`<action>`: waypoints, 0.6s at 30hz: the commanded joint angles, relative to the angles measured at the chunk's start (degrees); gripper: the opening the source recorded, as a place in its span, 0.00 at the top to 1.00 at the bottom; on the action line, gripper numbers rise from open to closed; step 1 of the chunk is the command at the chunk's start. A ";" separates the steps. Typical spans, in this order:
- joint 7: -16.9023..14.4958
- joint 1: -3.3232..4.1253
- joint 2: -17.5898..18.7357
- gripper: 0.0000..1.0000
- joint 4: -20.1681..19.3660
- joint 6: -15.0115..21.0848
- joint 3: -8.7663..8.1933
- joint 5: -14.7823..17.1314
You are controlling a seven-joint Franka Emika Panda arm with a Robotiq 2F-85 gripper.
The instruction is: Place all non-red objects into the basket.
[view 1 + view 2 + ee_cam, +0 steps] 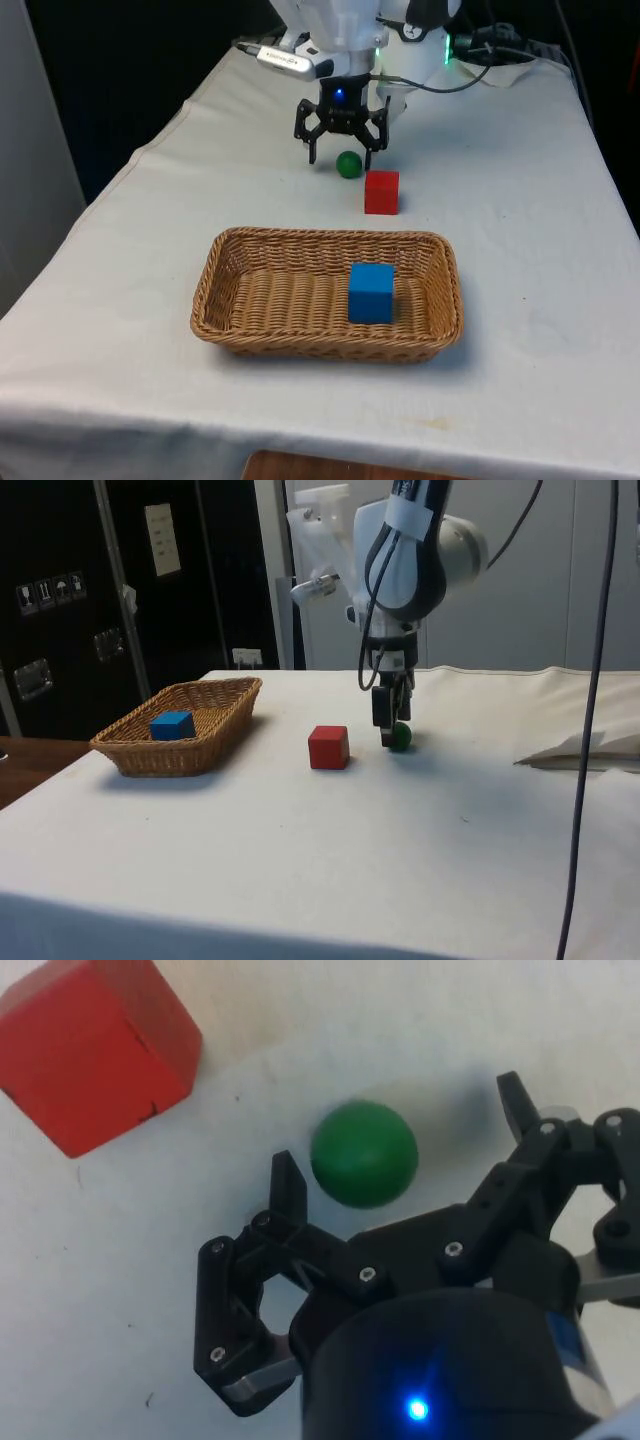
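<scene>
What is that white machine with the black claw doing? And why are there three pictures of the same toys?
The white machine is a robot arm, and the black claw at its end is its gripper, which works like two fingers. The three pictures show one moment from three cameras: one looks across the table, one looks from the side, and one sits on the robot's wrist, peering down past the claw.

On the white cloth lie a green ball and a red block. A woven basket holds a blue block.

The claw is open and holds nothing. In the wrist view the green ball sits between the open fingers, which do not touch it. The robot probably means to pick it up next.
</scene>
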 commanded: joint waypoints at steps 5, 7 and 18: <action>-1.03 -1.03 -0.63 0.21 0.29 -0.46 1.38 1.72; -1.03 -1.03 -0.52 0.54 0.40 -0.57 1.32 1.78; -0.97 -1.09 -0.40 1.00 0.57 -0.74 1.32 1.83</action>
